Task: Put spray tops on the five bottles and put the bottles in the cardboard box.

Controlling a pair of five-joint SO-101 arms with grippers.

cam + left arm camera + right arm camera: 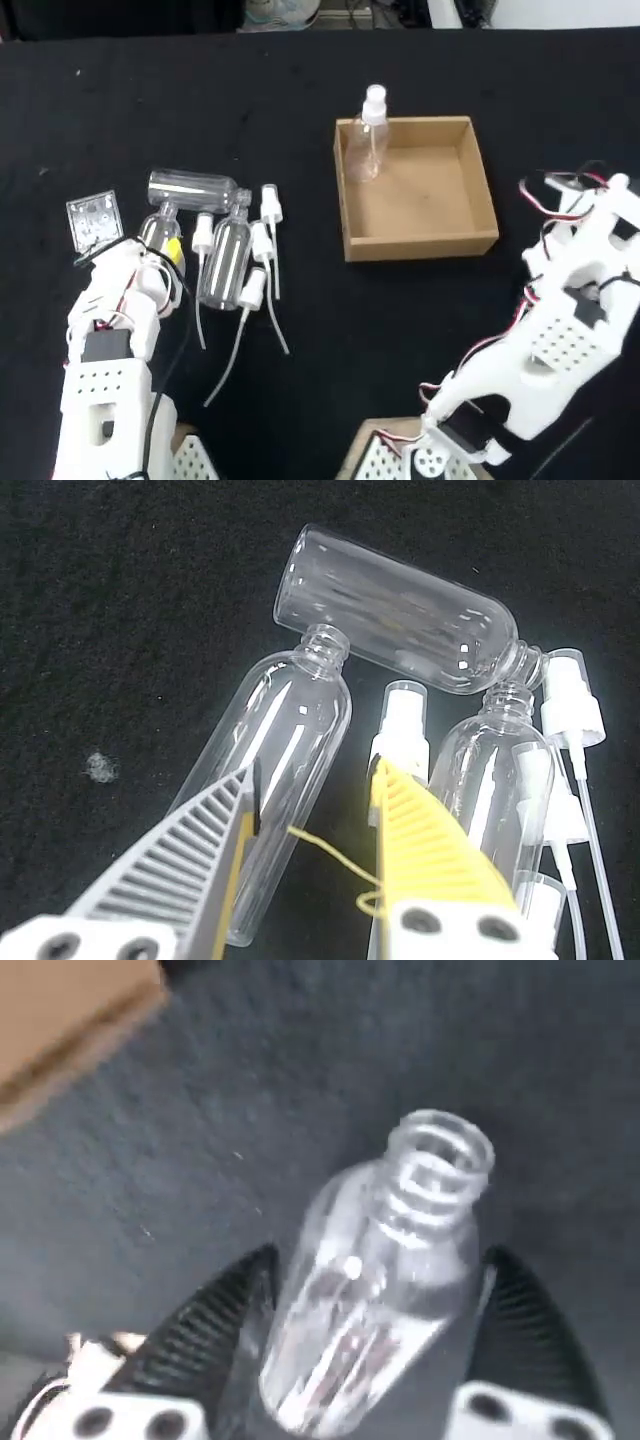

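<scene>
My left gripper (312,775) is open, one finger on each side of a clear uncapped bottle (270,750) lying on the black cloth. A second bottle (400,610) lies across its mouth and a third (485,770) lies beside it. Several white spray tops (262,243) with long tubes lie among them. In the high view this gripper (165,258) is at the left of the pile. My right gripper (380,1260) is shut on an uncapped clear bottle (390,1250), held above the cloth to the right of the cardboard box (420,243). One capped bottle (370,140) stands in the box's far left corner.
The left arm's wrist camera board is left of the bottle pile. The right arm (570,330) stands just right of the box. Black cloth covers the table, with open cloth between the pile and the box.
</scene>
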